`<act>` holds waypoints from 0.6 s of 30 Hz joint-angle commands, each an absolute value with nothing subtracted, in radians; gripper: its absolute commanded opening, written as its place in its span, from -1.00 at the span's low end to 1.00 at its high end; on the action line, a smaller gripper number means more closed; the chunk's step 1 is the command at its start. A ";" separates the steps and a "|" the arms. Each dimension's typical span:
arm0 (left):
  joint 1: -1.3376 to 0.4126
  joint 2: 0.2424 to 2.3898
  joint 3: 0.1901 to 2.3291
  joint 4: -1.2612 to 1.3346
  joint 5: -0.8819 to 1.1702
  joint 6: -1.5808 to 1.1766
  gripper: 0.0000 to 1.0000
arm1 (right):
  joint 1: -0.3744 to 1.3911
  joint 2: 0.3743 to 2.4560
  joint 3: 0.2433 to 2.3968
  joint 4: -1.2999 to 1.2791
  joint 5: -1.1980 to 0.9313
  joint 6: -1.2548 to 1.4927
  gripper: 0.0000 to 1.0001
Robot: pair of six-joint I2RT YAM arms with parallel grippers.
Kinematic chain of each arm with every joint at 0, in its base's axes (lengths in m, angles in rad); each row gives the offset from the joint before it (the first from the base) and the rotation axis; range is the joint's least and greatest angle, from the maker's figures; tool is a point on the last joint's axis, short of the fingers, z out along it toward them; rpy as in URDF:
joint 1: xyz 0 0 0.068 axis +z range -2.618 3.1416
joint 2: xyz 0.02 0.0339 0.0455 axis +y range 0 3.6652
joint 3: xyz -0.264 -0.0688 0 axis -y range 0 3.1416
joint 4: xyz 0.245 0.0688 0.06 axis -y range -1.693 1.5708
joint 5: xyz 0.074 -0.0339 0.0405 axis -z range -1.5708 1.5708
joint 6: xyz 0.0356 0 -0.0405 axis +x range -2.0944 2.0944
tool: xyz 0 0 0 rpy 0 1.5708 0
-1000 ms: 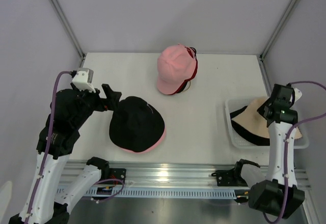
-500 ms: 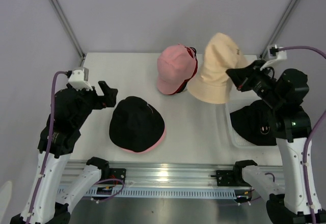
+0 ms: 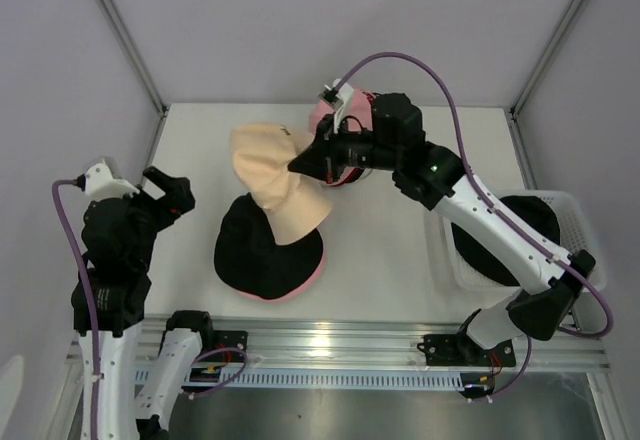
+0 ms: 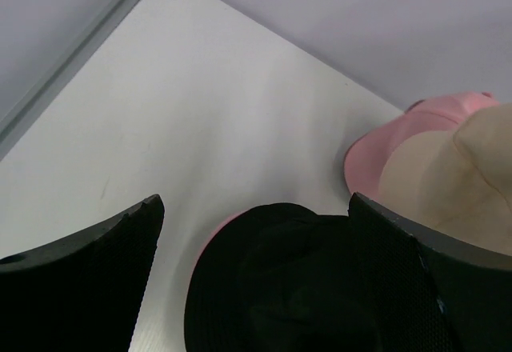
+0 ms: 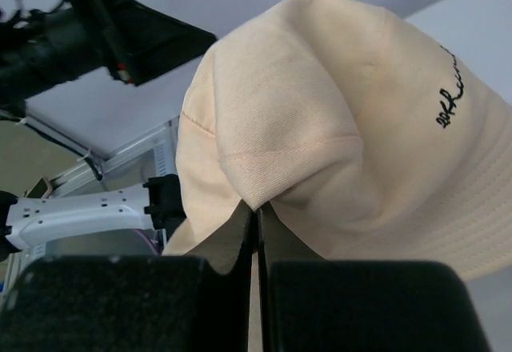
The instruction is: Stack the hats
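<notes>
My right gripper (image 3: 301, 163) (image 5: 258, 222) is shut on a pinched fold of a cream bucket hat (image 3: 272, 185) (image 5: 336, 120). That hat hangs over the far part of a black bucket hat (image 3: 260, 260) (image 4: 280, 288), which lies on a pink-brimmed hat (image 3: 316, 263) in the middle left of the table. At the back, partly behind the right arm, sits a pink baseball cap (image 3: 322, 120) (image 4: 400, 140). My left gripper (image 3: 166, 191) (image 4: 256, 276) stands open and holds nothing, left of the black hat.
A white mesh basket (image 3: 577, 210) at the right edge holds another black hat (image 3: 515, 235). The right arm stretches across the back middle of the table. Metal frame posts rise at both back corners.
The right arm lifted the cream hat out of the basket and swung it left across the table to above the black hat. The left arm drew back to the left, still open.
</notes>
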State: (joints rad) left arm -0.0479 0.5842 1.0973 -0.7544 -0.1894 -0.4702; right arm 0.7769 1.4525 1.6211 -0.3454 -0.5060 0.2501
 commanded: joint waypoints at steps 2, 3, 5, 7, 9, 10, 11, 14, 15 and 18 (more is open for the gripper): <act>0.061 0.561 1.077 -0.787 -0.158 -0.508 0.99 | 0.828 1.514 1.794 -0.207 -0.622 0.192 -1.00; 0.070 0.557 1.074 -0.788 -0.152 -0.508 0.99 | 0.830 1.532 1.811 -0.193 -0.639 0.204 -1.00; 0.083 0.551 1.068 -0.785 -0.150 -0.503 0.99 | 0.834 1.580 1.859 -0.173 -0.693 0.235 -1.00; 0.092 0.552 1.068 -0.788 -0.155 -0.502 0.99 | 0.839 1.607 1.893 -0.164 -0.722 0.251 -1.00; 0.107 0.558 1.068 -0.785 -0.155 -0.500 0.99 | 0.851 1.631 1.933 -0.176 -0.727 0.250 -1.00; 0.112 0.560 1.069 -0.784 -0.153 -0.499 0.99 | 0.854 1.634 1.939 -0.176 -0.724 0.247 -1.00; 0.121 0.564 1.071 -0.782 -0.152 -0.503 0.99 | 0.859 1.632 1.940 -0.170 -0.726 0.247 -1.00; 0.136 0.571 1.077 -0.782 -0.178 -0.505 0.99 | 0.871 1.632 1.927 -0.179 -0.732 0.236 -1.00; 0.141 0.569 1.080 -0.785 -0.190 -0.500 0.99 | 0.874 1.638 1.921 -0.207 -0.735 0.221 -1.00; 0.158 0.571 1.094 -0.796 -0.236 -0.463 0.99 | 0.890 1.652 1.855 -0.222 -0.793 0.225 -1.00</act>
